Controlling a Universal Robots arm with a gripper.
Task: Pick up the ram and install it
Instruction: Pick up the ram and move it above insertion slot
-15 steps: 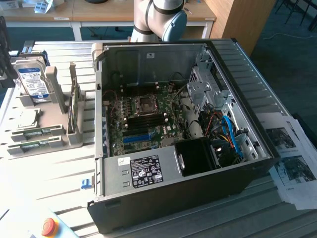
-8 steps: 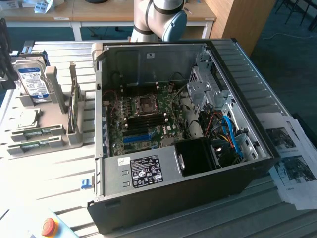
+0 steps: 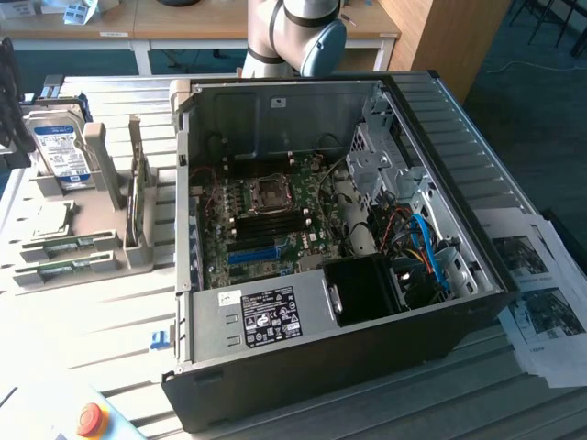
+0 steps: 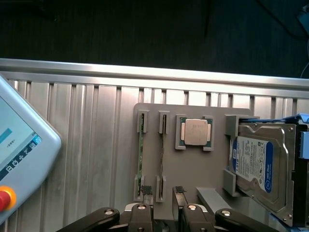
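Two ram sticks stand on edge in a grey fixture (image 4: 193,111): a green one (image 4: 141,154) and a thinner, darker-looking one (image 4: 162,154). In the exterior view they lie as green strips (image 3: 69,246) (image 3: 66,269) at the left. My gripper (image 4: 163,189) hangs above the fixture, open, with its textured fingertips (image 4: 146,190) apart on either side of the darker stick's line. Nothing is held. The open computer case (image 3: 477,183) shows the green motherboard (image 3: 266,220) with its dark memory slots.
A silver processor (image 4: 196,132) and a hard drive (image 4: 260,164) with a blue-white label sit on the same fixture. A teach pendant (image 4: 19,145) with a red stop button lies beside it. Printed papers (image 3: 541,302) lie at the exterior view's right of the case.
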